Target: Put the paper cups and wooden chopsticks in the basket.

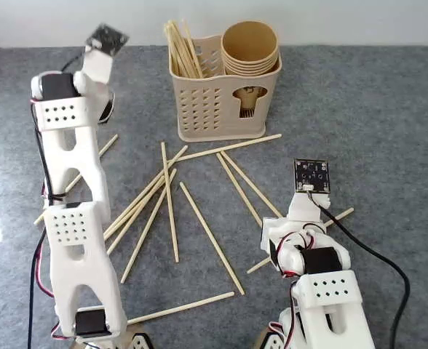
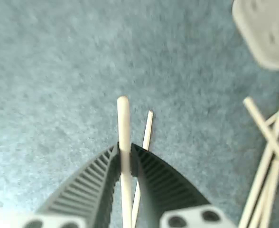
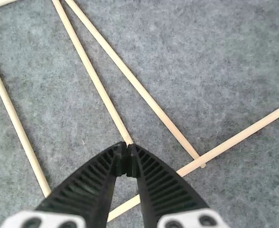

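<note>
Showing two arms at work over a grey mat (image 1: 389,109) strewn with wooden chopsticks.

Nearest, the right gripper (image 3: 127,151) points down at the mat. Its jaws are pressed together, with nothing seen between them. The end of one chopstick, the near chopstick (image 3: 92,71), lies right at the fingertips; whether they touch it cannot be told. A second chopstick (image 3: 134,84) runs just beside the near one, spreading away from it toward the gripper. Its end meets a crossing chopstick (image 3: 239,136) that passes under the gripper.

Farther out, the loose chopsticks (image 1: 169,196) lie scattered between the two arms, several overlapping in a fan on the mat.

The left arm (image 1: 72,182) stretches away along the left edge of the mat and ends level with the basket, to its left. The left gripper (image 2: 125,149) is clenched on a held chopstick (image 2: 124,123), which stands out past the fingertips, clear of the mat. Beneath it a lone chopstick (image 2: 147,130) lies flat on the mat, nearly parallel to the held one. Off to one side lies a cluster of chopsticks (image 2: 264,164), well apart from the jaws, and beyond them a corner of the basket (image 2: 265,33).

Farthest, the basket (image 1: 218,109) stands upright at the back of the mat. It holds a nested stack of paper cups (image 1: 250,47) on its right side and a bundle of chopsticks (image 1: 181,51) leaning on its left.
</note>
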Tool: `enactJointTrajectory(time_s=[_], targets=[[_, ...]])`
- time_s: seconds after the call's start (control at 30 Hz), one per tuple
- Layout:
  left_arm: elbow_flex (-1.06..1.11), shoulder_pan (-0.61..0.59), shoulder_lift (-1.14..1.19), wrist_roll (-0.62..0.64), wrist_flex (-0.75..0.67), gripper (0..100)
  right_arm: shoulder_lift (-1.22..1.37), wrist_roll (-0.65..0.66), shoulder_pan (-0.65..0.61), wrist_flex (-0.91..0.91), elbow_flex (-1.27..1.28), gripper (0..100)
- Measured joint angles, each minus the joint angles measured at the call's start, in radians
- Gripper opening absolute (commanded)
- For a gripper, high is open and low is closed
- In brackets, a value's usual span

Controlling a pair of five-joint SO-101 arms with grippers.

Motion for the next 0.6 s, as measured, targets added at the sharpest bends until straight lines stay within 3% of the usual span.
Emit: enactJointTrajectory(time_s=[0.4,0.6], targets=[[0.0,0.15,-0.345,0.19,-0.002,1,0.0,0.0,0.0,0.0,0.0,0.8],[0.0,0.249,-0.502,0.321,-0.175,1,0.0,0.0,0.0,0.0,0.0,0.8]])
